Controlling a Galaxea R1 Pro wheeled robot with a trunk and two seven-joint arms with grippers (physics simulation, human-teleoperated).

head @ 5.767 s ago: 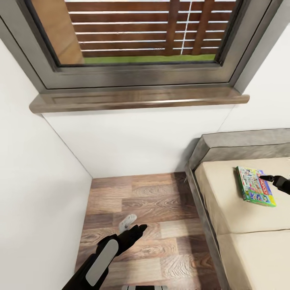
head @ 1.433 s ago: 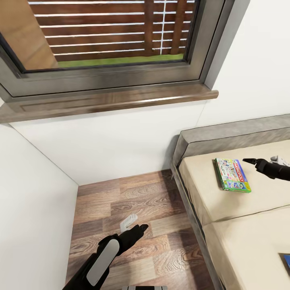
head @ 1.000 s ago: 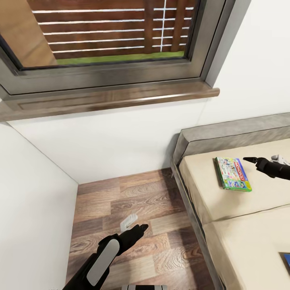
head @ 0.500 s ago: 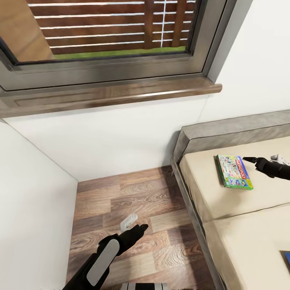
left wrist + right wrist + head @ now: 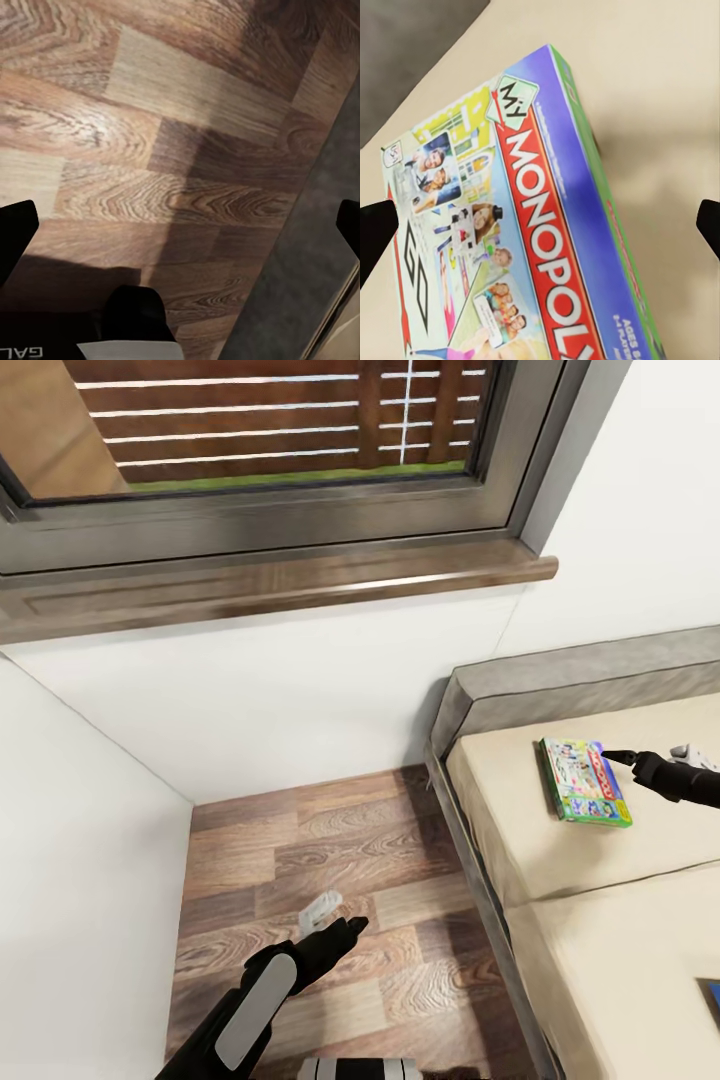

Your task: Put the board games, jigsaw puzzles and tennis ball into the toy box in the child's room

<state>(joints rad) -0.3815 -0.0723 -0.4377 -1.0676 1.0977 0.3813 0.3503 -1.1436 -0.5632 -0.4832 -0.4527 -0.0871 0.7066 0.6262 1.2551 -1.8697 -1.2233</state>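
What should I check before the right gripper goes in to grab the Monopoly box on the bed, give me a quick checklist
1. Right gripper open: ok, in the right wrist view the fingertips sit at opposite edges, wide apart.
2. Gripper aimed at the Monopoly box: ok, the box lies between the fingertips in that view.
3. Box lying flat on the bed, nothing on top: ok.
4. Fingers astride a box edge: not ok, in the head view the gripper sits beside the box's right edge, not yet around it.
5. Height of the gripper over the box: cannot tell.
6. Left gripper out of the way: ok, it is over the wooden floor, apart from the bed.
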